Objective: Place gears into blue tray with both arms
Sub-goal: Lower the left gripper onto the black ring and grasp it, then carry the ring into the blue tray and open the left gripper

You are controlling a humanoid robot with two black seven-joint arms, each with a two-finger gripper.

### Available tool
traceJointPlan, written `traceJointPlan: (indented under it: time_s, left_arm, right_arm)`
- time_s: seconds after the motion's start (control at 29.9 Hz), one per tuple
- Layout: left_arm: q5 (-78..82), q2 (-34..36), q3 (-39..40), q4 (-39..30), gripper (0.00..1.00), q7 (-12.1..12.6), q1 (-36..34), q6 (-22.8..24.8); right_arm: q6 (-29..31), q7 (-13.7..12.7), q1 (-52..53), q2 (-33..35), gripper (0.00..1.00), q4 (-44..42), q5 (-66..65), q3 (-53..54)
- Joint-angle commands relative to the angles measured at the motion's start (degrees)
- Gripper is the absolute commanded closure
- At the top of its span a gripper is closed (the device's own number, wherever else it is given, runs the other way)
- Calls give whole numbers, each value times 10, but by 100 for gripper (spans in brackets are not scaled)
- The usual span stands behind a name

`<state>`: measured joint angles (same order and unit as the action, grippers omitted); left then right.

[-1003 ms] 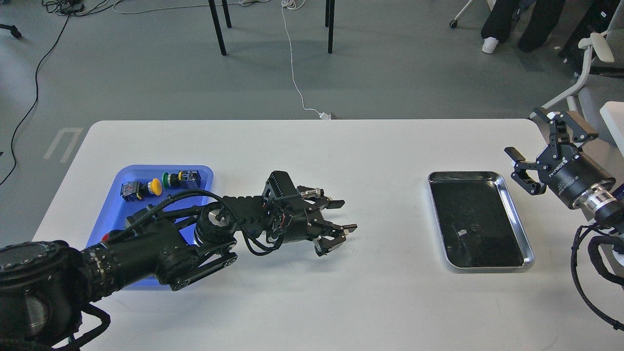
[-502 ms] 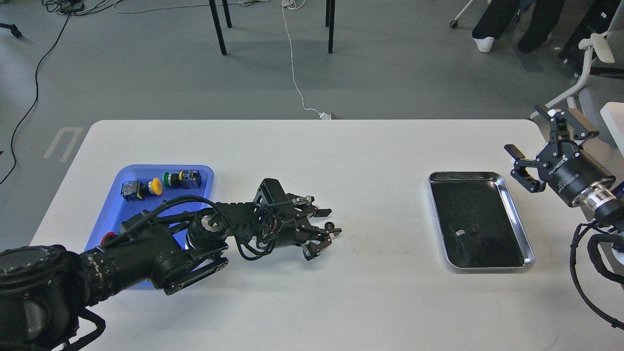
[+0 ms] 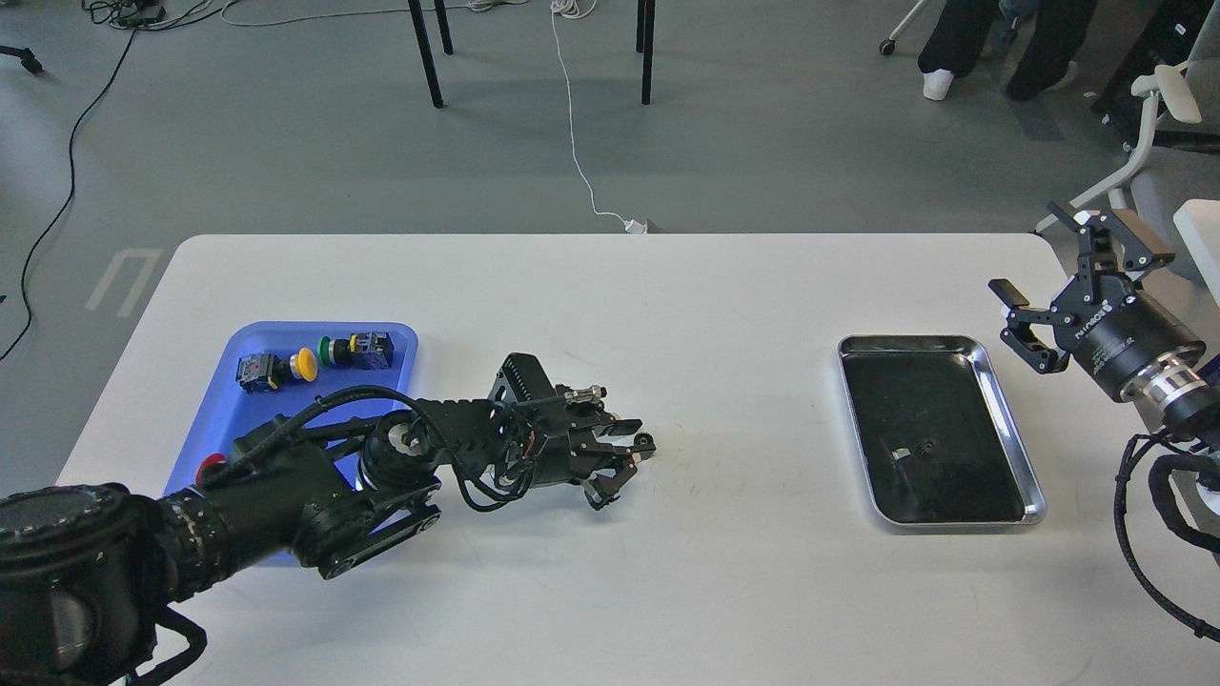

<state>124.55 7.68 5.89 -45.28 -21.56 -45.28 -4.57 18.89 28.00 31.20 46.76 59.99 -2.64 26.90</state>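
Observation:
One tiny black gear [image 3: 646, 440] sits at the tips of my left gripper [image 3: 637, 440], low over the white table near its middle. The fingers are drawn in close on it. A second gear [image 3: 925, 445] lies on the dark floor of the steel tray [image 3: 1014, 429] at the right. The blue tray [image 3: 221, 419] lies at the left, partly covered by my left arm. My right gripper [image 3: 1034, 262] hangs open and holds nothing, beyond the steel tray's far right corner.
The blue tray holds push-button switches: a yellow-capped one [image 3: 303, 363], a green-capped one [image 3: 330, 351] and a red cap [image 3: 208, 469] peeking out by my arm. An office chair [image 3: 1158, 143] stands past the table's right edge.
My left gripper has pulled back to the left and sunk toward the table, and its fingers have narrowed around the gear. The right gripper has stayed almost still.

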Motion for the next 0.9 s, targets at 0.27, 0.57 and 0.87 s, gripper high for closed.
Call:
traceJointPlan:
  time_s: [0.27, 0.57, 0.87]
  left_arm:
    - [-30, 72, 34, -69, 82, -9, -11, -20]
    - [-120, 368, 59, -204, 81, -41, -2, -47]
    - [-143, 425, 56, -136, 81, -60, 101, -51]
  right_arm:
    - [1, 0, 0, 2, 2, 0, 0, 7]
    - [1, 0, -2, 5, 2, -4, 0, 11]
    - [0, 0, -3, 0, 2, -4, -1, 13]
